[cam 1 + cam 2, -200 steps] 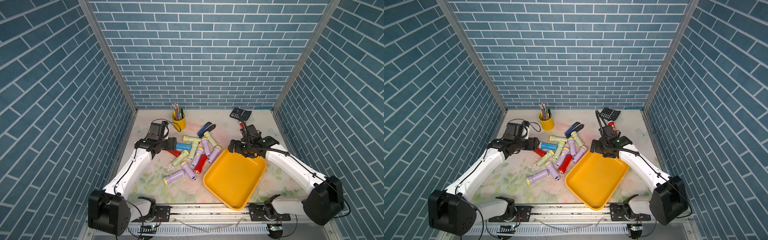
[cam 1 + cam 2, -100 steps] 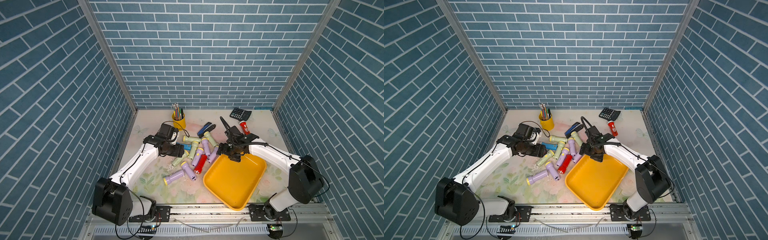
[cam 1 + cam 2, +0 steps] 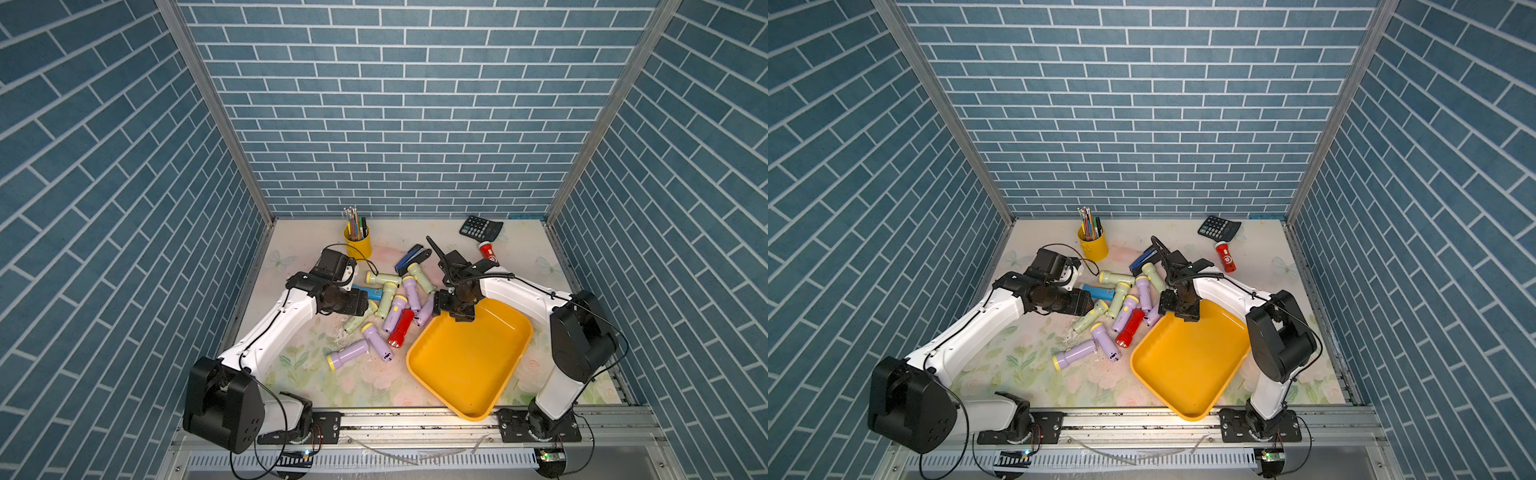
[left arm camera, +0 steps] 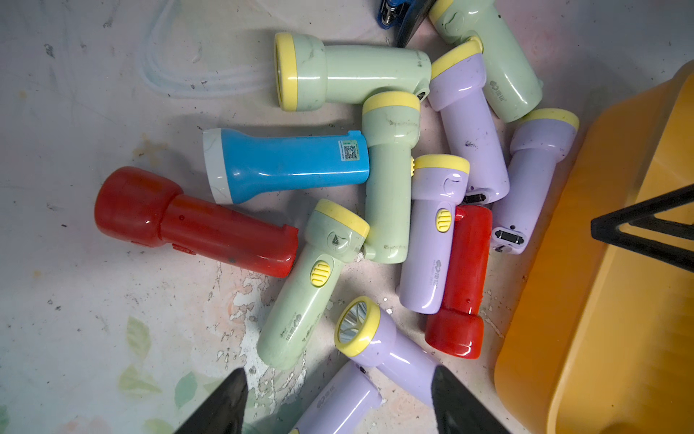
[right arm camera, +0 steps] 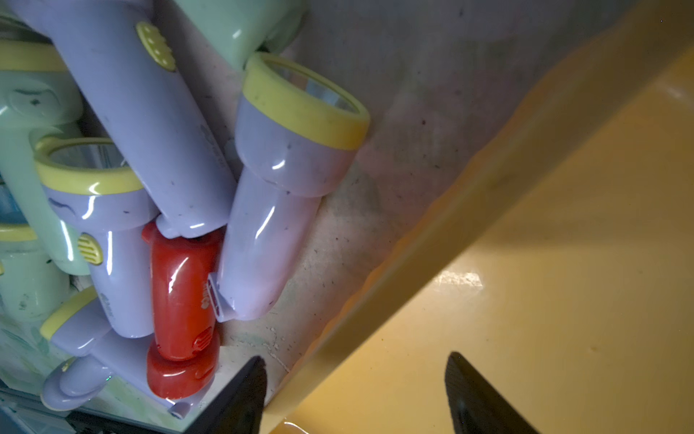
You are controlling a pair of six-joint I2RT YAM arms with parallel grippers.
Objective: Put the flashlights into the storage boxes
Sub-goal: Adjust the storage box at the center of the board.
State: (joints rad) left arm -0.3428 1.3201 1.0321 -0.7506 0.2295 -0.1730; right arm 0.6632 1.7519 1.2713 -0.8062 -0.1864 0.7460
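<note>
Blue brick-print walls [image 3: 395, 124] are boxing in a tabletop with a scuffed floral mat [image 3: 316, 374] on it, and the print is flaking off near the pile. The flashlights [image 3: 399, 303] are all lying in a jumbled heap on the mat between the two arms, right beside the tray and outside it. They're glossy plastic, with stubby barrels flaring into round heads. Most are lilac or pale green with yellow rims and ribbed yellow switches. There's also a blue flashlight [image 4: 285, 165] with a white head and a small code sticker, plus two shiny red ones. Another red flashlight [image 3: 487, 252] is sitting well apart, just beside the calculator [image 3: 481, 227].

The yellow tray [image 3: 469, 361] is smooth and shallow, with rounded corners and a raised lip.

The left gripper [image 4: 338, 379] is hovering over the heap with its black tapered fingers spread, clamping nothing. The right gripper [image 5: 356, 357] is straddling the tray's rim, fingers apart, one outside the lip and one over the inside.
</note>
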